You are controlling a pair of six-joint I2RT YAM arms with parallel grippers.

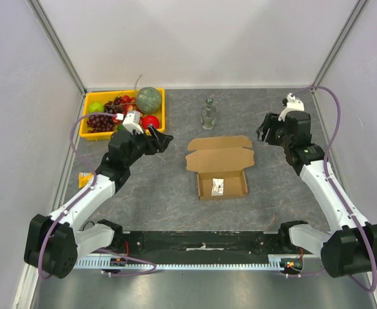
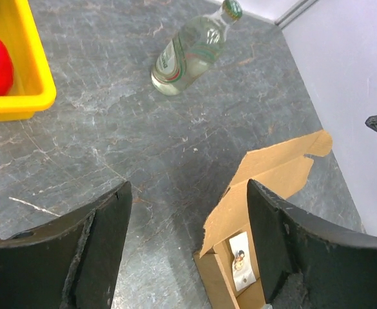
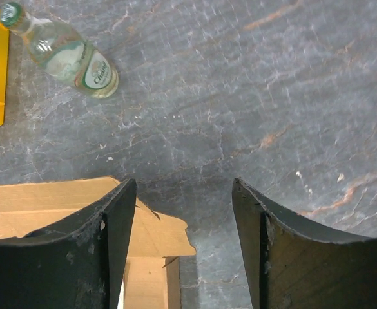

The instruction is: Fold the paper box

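Closing step, I judge: paper box [image 1: 222, 183] formed, lid [image 1: 219, 153] open; my left fingers [image 2: 98, 251] and right fingers [image 3: 78, 257] gape empty; next fold lid down.

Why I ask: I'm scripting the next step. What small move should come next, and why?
Probably bring the left tool in behind the open lid flap of the brown corrugated cardboard box, ready to tip it forward. Both it and the right tool hang open, clear of the box, and the lid is unfolded back from the base, where a small white card lies.
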